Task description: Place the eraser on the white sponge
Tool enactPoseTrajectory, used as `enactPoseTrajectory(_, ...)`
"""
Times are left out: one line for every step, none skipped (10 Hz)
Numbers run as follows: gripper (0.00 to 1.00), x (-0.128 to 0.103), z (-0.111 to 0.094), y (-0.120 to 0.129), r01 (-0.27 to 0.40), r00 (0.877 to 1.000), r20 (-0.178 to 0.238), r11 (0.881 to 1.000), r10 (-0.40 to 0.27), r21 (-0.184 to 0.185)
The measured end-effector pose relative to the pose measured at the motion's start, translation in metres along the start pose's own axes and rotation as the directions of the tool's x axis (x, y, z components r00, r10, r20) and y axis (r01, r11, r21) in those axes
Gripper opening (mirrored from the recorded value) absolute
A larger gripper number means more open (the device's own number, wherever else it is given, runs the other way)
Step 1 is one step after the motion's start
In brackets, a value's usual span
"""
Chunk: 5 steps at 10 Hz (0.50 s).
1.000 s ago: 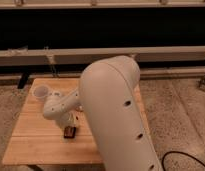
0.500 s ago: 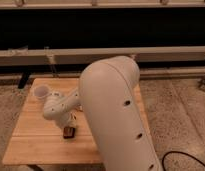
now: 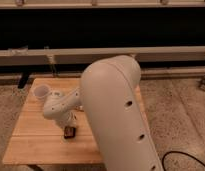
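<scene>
My white arm reaches left across the wooden table (image 3: 31,142). My gripper (image 3: 70,126) points down at the table's middle, just below the wrist. A small dark block, likely the eraser (image 3: 69,132), sits at the gripper's tip, on or just above the wood. I cannot tell whether the gripper touches it. The white sponge is not visible; the arm may hide it.
The large white arm link (image 3: 118,115) covers the table's right half. A dark wall with a pale horizontal rail (image 3: 161,52) runs behind the table. A black cable (image 3: 186,157) lies on the speckled floor at lower right.
</scene>
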<state>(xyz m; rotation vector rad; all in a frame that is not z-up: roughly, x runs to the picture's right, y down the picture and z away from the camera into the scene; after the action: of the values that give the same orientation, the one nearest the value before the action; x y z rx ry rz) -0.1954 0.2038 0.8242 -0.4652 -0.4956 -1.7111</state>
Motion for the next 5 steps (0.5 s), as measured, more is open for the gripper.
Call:
enactPoseTrajectory(0.16,0.002,-0.012,-0.001,0.011,1.000,-0.006,1.000,-0.011,0.007)
enactPoseTrajectory(0.07,0.004,-0.023,-0.003,0.020,1.000,-0.012,1.000,-0.020,0.011)
enactPoseTrajectory(0.01,0.005,-0.036,-0.006,0.030,0.999,-0.023,0.999,-0.030,0.016)
enactPoseTrajectory(0.00,0.007,-0.049,-0.007,0.039,0.999,-0.036,0.999,-0.039,0.018)
enactPoseTrajectory(0.00,0.010,-0.064,-0.010,0.052,0.997,-0.055,0.998,-0.050,0.020)
